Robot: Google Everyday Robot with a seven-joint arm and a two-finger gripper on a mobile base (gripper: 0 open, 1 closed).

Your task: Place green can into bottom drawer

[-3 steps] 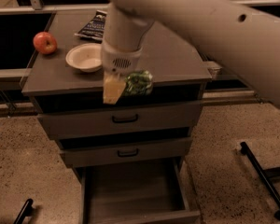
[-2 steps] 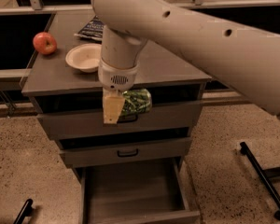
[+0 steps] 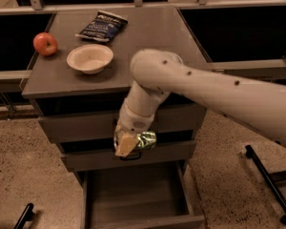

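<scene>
The green can (image 3: pixel 146 140) is a small shiny green metal can, held sideways in my gripper (image 3: pixel 131 143). My gripper is shut on it, with a pale finger pad (image 3: pixel 125 146) in front. It hangs in front of the middle drawer front, above the open bottom drawer (image 3: pixel 133 194). The bottom drawer is pulled out, and the part of its plain grey inside that shows holds nothing. My white arm reaches in from the right and hides part of the cabinet front.
On the cabinet top (image 3: pixel 148 37) sit a red apple (image 3: pixel 45 44), a white bowl (image 3: pixel 89 58) and a dark blue chip bag (image 3: pixel 101 26). Two upper drawers with black handles are closed. Black base legs (image 3: pixel 269 182) lie on the speckled floor at right.
My gripper has come down with the green can, from the level of the top drawer to the middle drawer front, closer to the open bottom drawer. The view has not shifted.
</scene>
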